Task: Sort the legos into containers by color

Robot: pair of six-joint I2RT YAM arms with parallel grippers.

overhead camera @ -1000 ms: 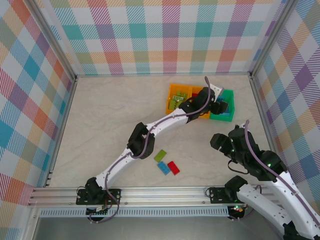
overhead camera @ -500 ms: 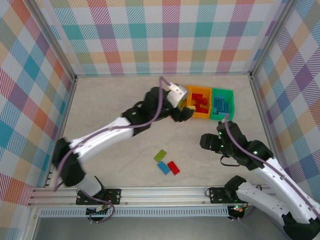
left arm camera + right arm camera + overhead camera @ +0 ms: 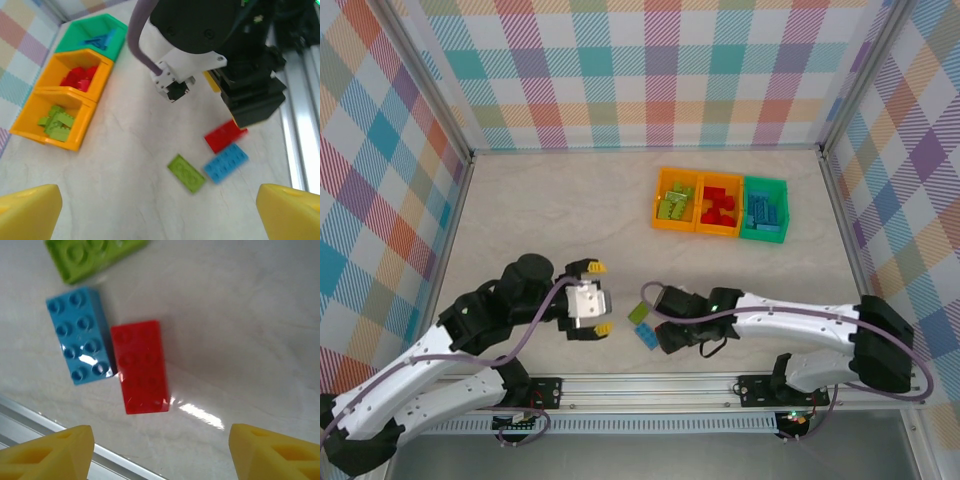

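Just ahead of the right tool (image 3: 161, 452), its jaws parted and empty, lies the red brick (image 3: 140, 367) (long axis crossing the closing line), blue brick (image 3: 80, 335) just beside it.

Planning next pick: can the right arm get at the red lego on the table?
Probably yes: the right gripper is above the red lego with jaws open wide. The blue lego hugging one long side may get caught too.
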